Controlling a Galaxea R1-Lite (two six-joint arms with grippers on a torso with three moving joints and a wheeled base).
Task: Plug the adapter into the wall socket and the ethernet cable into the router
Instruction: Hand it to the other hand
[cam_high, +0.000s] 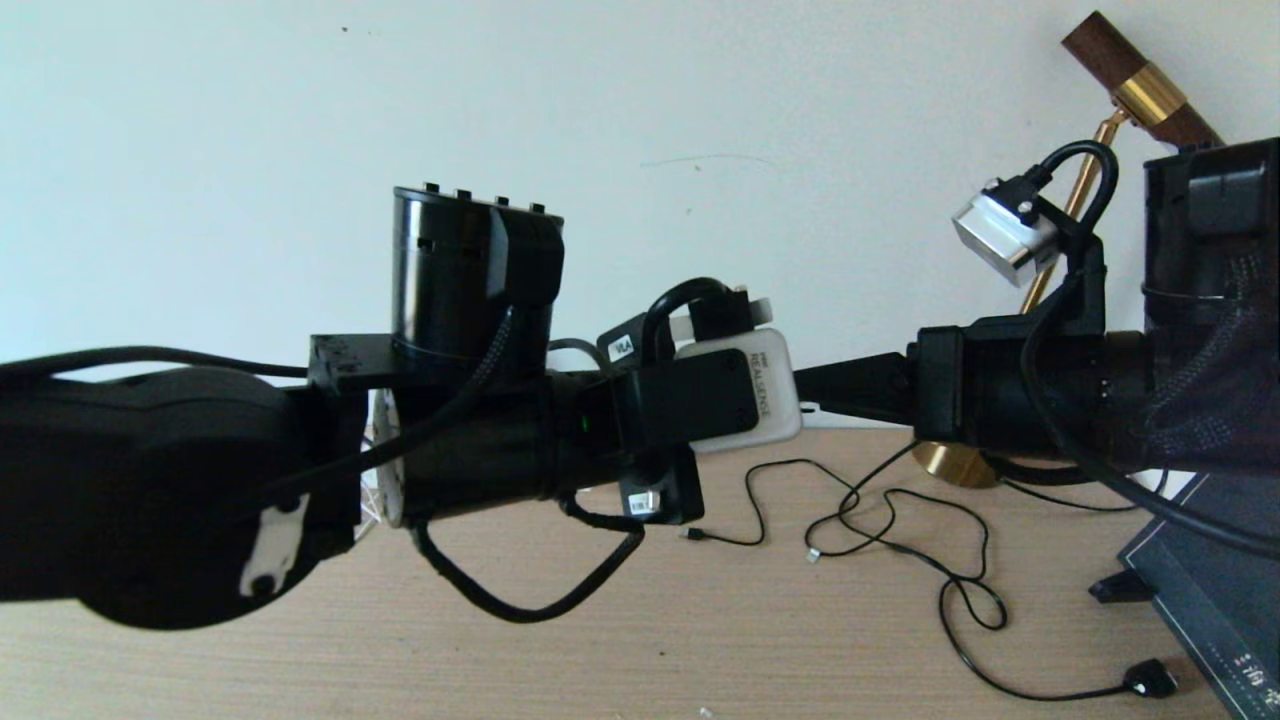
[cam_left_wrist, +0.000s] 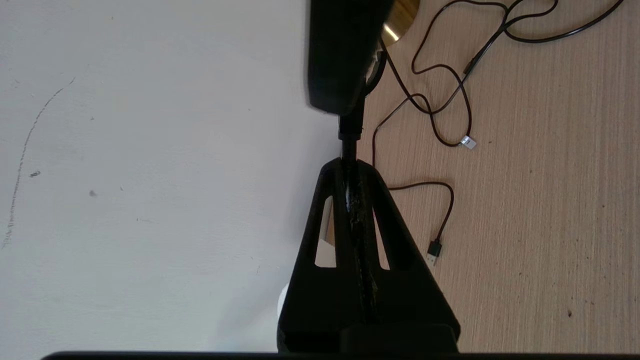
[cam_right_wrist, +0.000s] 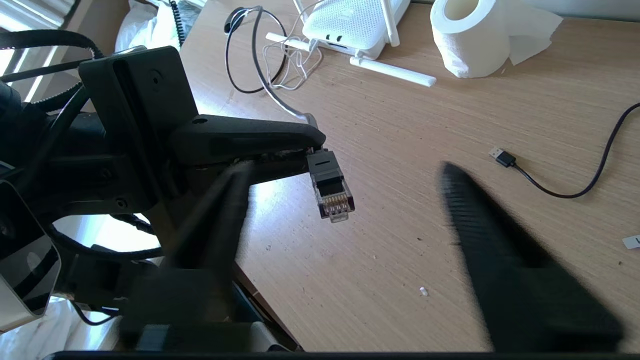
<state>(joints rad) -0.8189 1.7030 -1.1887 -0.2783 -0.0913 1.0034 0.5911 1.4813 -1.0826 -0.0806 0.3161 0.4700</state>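
**Lightly pinched: clip plug in the left tool, right tool spread around it**

Over on the left, the left tool (cam_right_wrist: 310, 150) was clamped together on the ethernet cable (cam_right_wrist: 331, 187), a thin lead ending in a small black clip plug with a clear tip. It held just behind the plug, above the pale wood-grain bench (cam_right_wrist: 400, 125), so the contact end hung free. The right tool (cam_right_wrist: 345, 172) stood with its fingers apart, one on each side of the plug and touching nothing.

Beyond them, at the far edge of the bench, lay the flat white router (cam_right_wrist: 350, 25) with its slim stick antennas. A tangle of thin white cord (cam_right_wrist: 295, 57) lay just beside it, a white toilet paper roll (cam_right_wrist: 465, 40) further right, and a loose black USB lead (cam_right_wrist: 550, 185) rightmost. Neither the adapter nor the wall socket showed.

The plug looked light and hard-shelled, though its latch tab is probably springy and easy to snap. The best hold is likely the shell sides behind the contacts, leaving nose and tab clear. The limp cable would trail and tug. The router seemed light enough to slide when pushed.
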